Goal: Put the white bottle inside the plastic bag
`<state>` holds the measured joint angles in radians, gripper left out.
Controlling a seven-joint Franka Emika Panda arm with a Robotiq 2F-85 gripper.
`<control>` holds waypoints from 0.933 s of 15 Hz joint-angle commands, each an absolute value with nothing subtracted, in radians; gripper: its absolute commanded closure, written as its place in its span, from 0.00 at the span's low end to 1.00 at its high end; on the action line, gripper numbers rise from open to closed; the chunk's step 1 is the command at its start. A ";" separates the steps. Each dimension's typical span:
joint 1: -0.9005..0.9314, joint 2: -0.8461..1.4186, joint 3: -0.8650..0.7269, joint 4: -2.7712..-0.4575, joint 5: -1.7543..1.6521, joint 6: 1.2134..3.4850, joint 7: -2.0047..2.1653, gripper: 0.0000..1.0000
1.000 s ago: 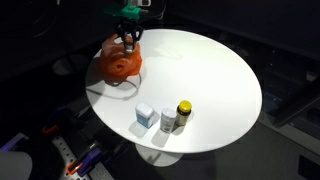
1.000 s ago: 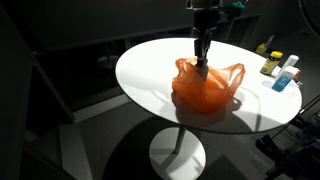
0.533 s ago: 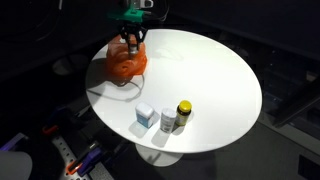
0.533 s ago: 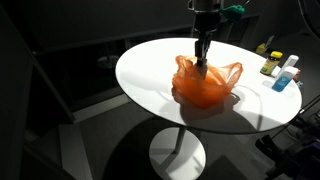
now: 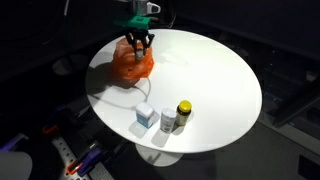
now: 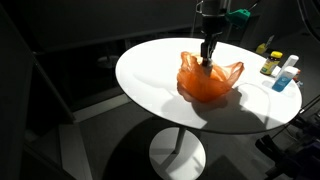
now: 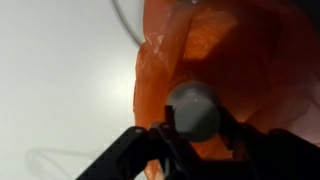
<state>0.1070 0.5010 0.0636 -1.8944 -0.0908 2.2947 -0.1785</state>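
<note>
We are seeing the gripper (image 7: 198,122) from the wrist view with its two dark fingers (image 7: 165,128) part-way apart, pinching a white bottle (image 7: 193,108) between them. The fingers are sitting against both sides of the round white end. The bottle is showing only that round end to the camera. All around it is the orange plastic bag (image 7: 260,60), so the bottle is sitting in the bag's mouth. We cannot tell how deep it is reaching.

In both exterior views the gripper (image 5: 138,42) (image 6: 209,55) is pointing straight down into the top of the bag (image 5: 130,65) (image 6: 205,82). The fingertips are dipping between the bag's raised handles and the bottle's top is showing there.

The bag is resting on a round white table (image 5: 210,70) (image 6: 150,70), near the table's edge in an exterior view (image 5: 133,75). Bare white tabletop (image 7: 60,80) is filling the left of the wrist view.

Well apart from the bag, near the opposite rim, three small things are standing just beside each other: a white box (image 5: 145,116), a small white container (image 5: 168,121) and a jar with a yellow cap (image 5: 183,110). In an exterior view the same cluster is sitting at the far right edge, and a yellowish item (image 6: 270,62), the white container and a blue-tinted bottle (image 6: 285,78) are readable there.
</note>
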 commanded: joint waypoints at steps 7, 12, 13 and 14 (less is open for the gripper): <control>0.054 0.347 0.045 -1.924 -0.073 2.074 -0.111 0.00; 0.027 0.265 0.024 -1.900 -0.025 1.832 -0.037 0.00; 0.021 0.247 0.021 -1.901 -0.010 1.793 -0.028 0.00; 0.014 0.227 0.017 -1.906 0.008 1.762 -0.019 0.00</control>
